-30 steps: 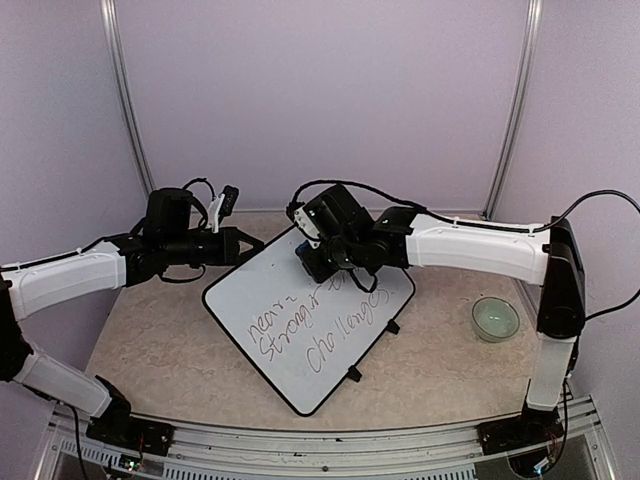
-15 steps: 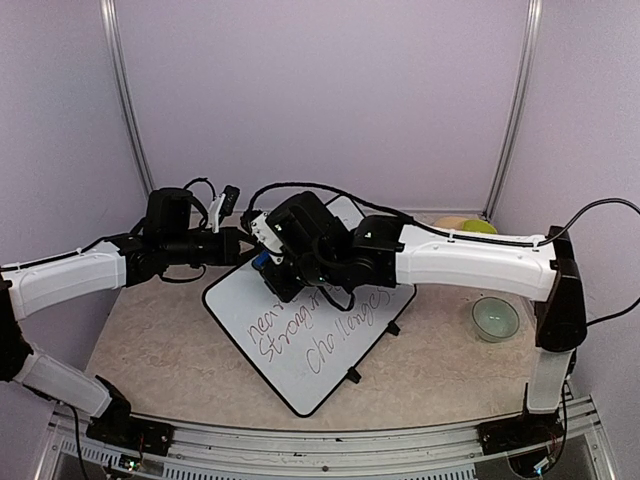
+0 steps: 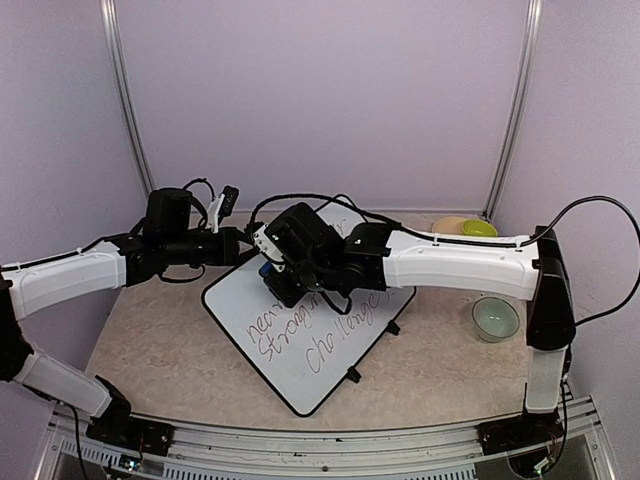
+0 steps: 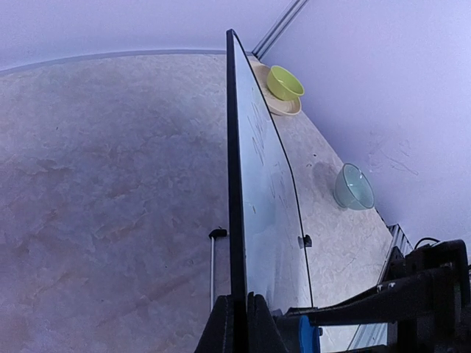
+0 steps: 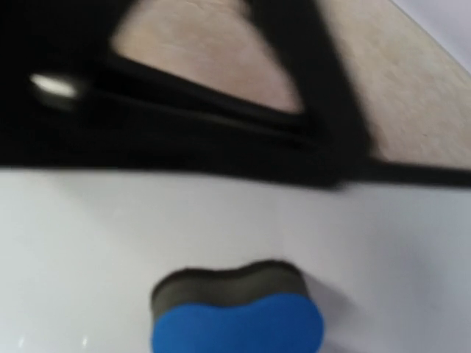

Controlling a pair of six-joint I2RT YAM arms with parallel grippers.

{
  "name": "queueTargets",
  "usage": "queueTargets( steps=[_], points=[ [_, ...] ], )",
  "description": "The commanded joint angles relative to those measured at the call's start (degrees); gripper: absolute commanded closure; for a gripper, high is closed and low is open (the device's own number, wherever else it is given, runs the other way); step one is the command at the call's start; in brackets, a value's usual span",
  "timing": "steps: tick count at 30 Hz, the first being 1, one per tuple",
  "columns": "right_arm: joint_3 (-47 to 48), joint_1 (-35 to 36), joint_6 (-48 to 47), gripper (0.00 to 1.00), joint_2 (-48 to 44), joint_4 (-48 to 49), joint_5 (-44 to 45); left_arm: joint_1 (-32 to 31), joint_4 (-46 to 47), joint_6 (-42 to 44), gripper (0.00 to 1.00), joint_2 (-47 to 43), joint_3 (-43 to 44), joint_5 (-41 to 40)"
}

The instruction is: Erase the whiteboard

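Three lines of handwriting (image 3: 310,335): they cross the near half of the whiteboard (image 3: 300,385), which stands tilted mid-table; I'd say the job is partly done at most.
Near corner of the board: bare table (image 3: 150,350) lies on both sides, so there is plenty of room to sweep.
Stand feet (image 3: 352,374): two black clips on the board's near-right edge, which a low pass could catch.
Right gripper (image 3: 272,276): closed on the blue eraser (image 5: 237,323), pressing it to the board's far-left part, beyond the writing.
Step in hand: a wiping stroke, I reckon. The next move calls for drawing the eraser toward the near corner with even pressure, stopping short of the black frame.
Left gripper (image 3: 240,246): clamped shut on the board's left edge to steady it, and just beside the eraser, so room on the left is tight.
Glass bowl (image 3: 495,319): right of the board, well apart.
Yellow-green bowl (image 3: 479,227): on a tan plate (image 3: 448,224) beyond the board's right corner, out of the way.
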Motion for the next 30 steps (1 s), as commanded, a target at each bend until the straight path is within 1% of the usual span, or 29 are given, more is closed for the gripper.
queueTargets(
  steps=[1, 6, 10, 17, 24, 27, 30],
  points=[
    [-3.7, -2.5, 1.4, 0.76, -2.1, 0.8, -0.2, 0.2, -1.8, 0.7, 1.0, -0.4, 0.4, 1.8],
    [-4.0, -2.2, 2.4, 0.77, -2.6, 0.8, -2.6, 0.1, -1.8, 0.7, 1.0, -0.4, 0.3, 1.6],
    [-3.7, -0.2, 1.7, 0.77, -2.6, 0.7, -1.6, 0.2, -1.8, 0.6, 1.0, -0.3, 0.4, 1.8],
    [-3.4, 4.2, 1.3, 0.77, -2.6, 1.1, -2.2, 0.1, -1.8, 0.7, 1.0, -0.5, 0.4, 1.6],
    [-2.3, 7.6, 0.9, 0.77, -1.3, 1.8, -5.3, 0.0, -1.9, 0.7, 1.0, -0.2, 0.4, 1.6],
    [-2.3, 8.2, 0.7, 0.77, -1.1, 1.8, -4.7, 0.0, -1.8, 0.7, 1.0, -0.3, 0.3, 1.4],
    [-2.2, 7.4, 0.5, 0.76, -0.8, 0.9, -2.6, -0.2, -1.8, 0.7, 1.0, -0.2, 0.2, 1.3]
  ],
)
